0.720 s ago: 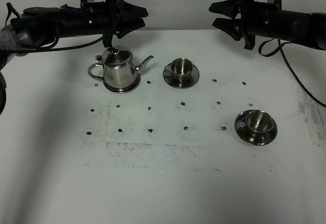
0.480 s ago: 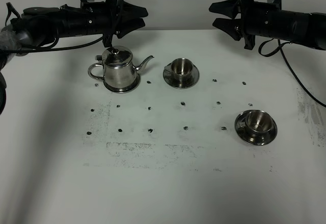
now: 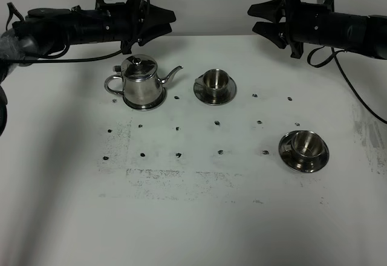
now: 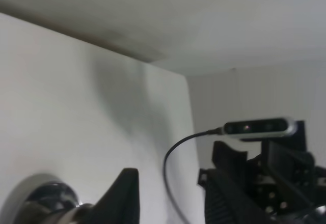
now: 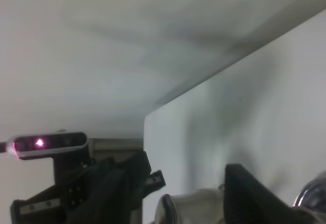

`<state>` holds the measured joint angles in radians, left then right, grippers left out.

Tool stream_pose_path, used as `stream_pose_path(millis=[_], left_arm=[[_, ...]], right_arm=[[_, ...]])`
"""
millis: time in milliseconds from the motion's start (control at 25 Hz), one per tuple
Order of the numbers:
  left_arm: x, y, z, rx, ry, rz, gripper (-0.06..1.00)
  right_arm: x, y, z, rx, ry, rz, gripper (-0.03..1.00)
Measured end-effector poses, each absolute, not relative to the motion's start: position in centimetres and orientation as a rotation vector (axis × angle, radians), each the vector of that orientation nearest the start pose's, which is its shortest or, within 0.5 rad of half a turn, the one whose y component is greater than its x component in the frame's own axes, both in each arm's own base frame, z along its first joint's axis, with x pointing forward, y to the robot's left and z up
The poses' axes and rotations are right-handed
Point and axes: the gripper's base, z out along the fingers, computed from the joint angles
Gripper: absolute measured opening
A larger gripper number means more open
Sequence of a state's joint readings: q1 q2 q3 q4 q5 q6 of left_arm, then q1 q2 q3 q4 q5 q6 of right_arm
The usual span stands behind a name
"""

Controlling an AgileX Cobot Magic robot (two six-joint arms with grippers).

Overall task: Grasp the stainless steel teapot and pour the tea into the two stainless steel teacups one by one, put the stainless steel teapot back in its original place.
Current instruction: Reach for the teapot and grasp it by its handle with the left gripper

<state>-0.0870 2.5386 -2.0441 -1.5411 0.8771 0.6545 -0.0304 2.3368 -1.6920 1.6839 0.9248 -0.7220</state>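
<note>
**Teapot on its saucer, both sets of jaws apart and empty**

The shiny squat stainless steel teapot (image 3: 141,80) stands upright on its flat round steel saucer (image 3: 148,107) at the back left of the white surface (image 3: 199,217). Its spout points toward the first small steel teacup (image 3: 213,80), which sits on a round saucer near it. The second small steel teacup (image 3: 305,143), on its own saucer, is well apart at the front right. Only my high camera gives me this layout.

The left gripper (image 3: 171,24) hangs above and behind the teapot, jaws apart, holding nothing. The right gripper (image 3: 253,17) hovers at the back right, jaws partly open, also empty.

My left wrist view shows black fingers (image 4: 124,196) with a gap between them, a curved steel rim (image 4: 41,201) I cannot identify, and the right arm's silver camera bar (image 4: 260,127). The right wrist view shows the left arm's silver camera bar (image 5: 51,143), a pink light glowing on it.
</note>
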Motion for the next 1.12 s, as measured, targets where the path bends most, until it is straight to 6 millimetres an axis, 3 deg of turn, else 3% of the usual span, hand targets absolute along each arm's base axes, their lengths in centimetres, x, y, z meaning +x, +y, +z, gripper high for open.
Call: stream_pose_path(millis=[520, 920, 1120], left_arm=[[55.0, -10.9, 19.3, 0.173, 2.213, -1.022, 0.31], [55.0, -9.2, 20.3, 0.364, 2.326, -0.637, 0.31], [54.2, -8.7, 23.0, 0.445, 2.324, -0.533, 0.31]], right_arm=[[51.5, 4.9, 18.5, 0.133, 2.272, 1.116, 0.41], [51.4, 3.2, 17.8, 0.019, 2.472, 0.741, 0.41], [50.7, 2.6, 18.3, -0.042, 2.552, 0.628, 0.41]])
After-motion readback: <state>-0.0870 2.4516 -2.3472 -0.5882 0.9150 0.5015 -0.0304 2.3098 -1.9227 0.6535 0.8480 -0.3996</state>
